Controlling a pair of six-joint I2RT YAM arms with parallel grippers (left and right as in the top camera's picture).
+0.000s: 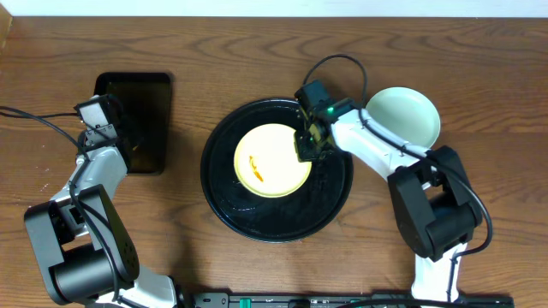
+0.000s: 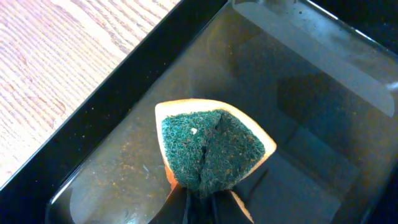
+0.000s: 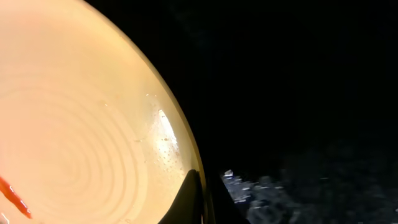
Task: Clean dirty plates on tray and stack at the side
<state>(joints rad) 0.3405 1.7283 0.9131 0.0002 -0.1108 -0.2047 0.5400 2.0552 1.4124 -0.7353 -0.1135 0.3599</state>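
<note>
A pale yellow plate point(image 1: 270, 158) with orange sauce smears point(image 1: 257, 162) lies in the middle of the round black tray point(image 1: 223, 197). My right gripper point(image 1: 308, 145) is shut on that plate's right rim. In the right wrist view one finger lies inside the plate point(image 3: 81, 124) and the other outside, over the tray point(image 3: 311, 93). A pale mint bowl point(image 1: 402, 115) sits on the table right of the tray and looks clean. My left gripper point(image 1: 128, 145) hovers over the rectangular tray, shut point(image 2: 199, 199) on a folded sponge point(image 2: 211, 149) with its green scouring face up.
The small rectangular black tray point(image 1: 145, 94) stands at the left, its glossy floor point(image 2: 311, 74) looking wet. Wooden table surrounds both trays. Cables trail from both arms, one looping above the round tray point(image 1: 342, 64).
</note>
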